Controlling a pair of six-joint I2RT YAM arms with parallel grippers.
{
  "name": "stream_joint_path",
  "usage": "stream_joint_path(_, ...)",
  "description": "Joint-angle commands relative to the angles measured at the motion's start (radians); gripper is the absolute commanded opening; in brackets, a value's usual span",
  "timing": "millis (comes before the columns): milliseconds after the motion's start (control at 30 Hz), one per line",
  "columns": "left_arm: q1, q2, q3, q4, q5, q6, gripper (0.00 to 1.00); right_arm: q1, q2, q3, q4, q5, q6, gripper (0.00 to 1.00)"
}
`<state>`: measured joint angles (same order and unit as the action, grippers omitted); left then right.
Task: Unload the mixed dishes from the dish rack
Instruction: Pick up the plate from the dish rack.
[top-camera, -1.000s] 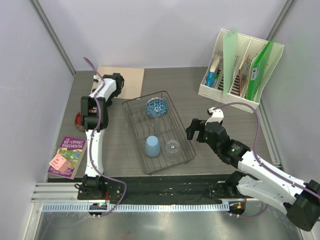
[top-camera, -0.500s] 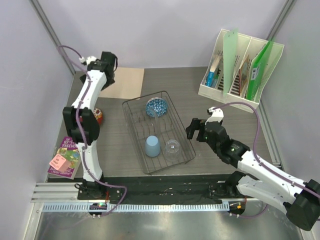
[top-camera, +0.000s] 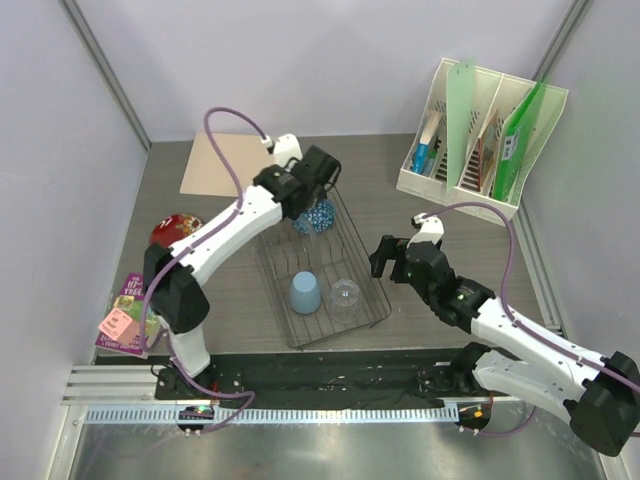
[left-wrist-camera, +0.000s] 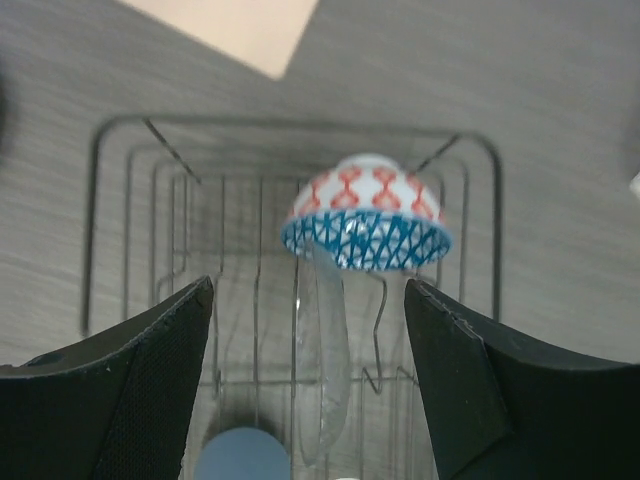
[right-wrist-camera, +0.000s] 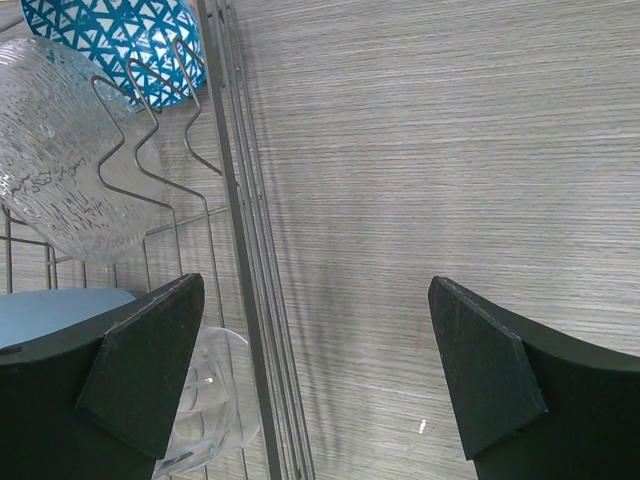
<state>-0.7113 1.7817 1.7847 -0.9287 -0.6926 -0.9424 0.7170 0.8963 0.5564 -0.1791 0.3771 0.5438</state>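
The left gripper (left-wrist-camera: 308, 290) is now brought over the rack (top-camera: 272, 262), fingers apart; the bowl (left-wrist-camera: 365, 215) should be straddled squarely at its rim before closing.

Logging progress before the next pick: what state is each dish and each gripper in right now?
red plate: out of rack, lying on table
patterned bowl: in rack, tipped against prongs
blue cup: in rack
glass tumbler: in rack
left gripper: open, over bowl
right gripper: open, empty
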Motion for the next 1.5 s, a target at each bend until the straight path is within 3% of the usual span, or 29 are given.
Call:
stream_joint_path(0, -0.062, 0.013, -0.051, -0.012, -0.065, -0.128, 0.76, -0.001, -0.025, 0.025, 0.04, 0.011, 0.024, 1.0)
stream_joint_path(100, -0.088, 0.001, -0.137, 0.039, -0.041, -0.176, 0.76, 0.001, -0.033, 0.02, 0.036, -0.001, 0.035, 1.0)
stream_joint_path(267, -0.117, 0.033, -0.142, 0.036, -0.031, -0.234, 0.75, -0.001, -0.051, 0.013, 0.02, 0.002, 0.036, 1.0)
stream_joint_path(433, -0.148, 0.061, -0.169, 0.042, -0.033, -0.257, 0.67, -0.001, -0.056, 0.004, 0.018, 0.003, 0.039, 1.0)
stream_joint_path(900, -0.151, 0.071, -0.211, 0.085, 0.019, -0.243, 0.0, -0.001, -0.04, -0.01, 0.029, -0.006, 0.041, 0.99)
stream_joint_path(1467, -0.149, -0.09, -0.225, 0.244, 0.071, -0.081, 0.0, -0.001, -0.037, -0.004, 0.027, 0.0, 0.039, 1.0)
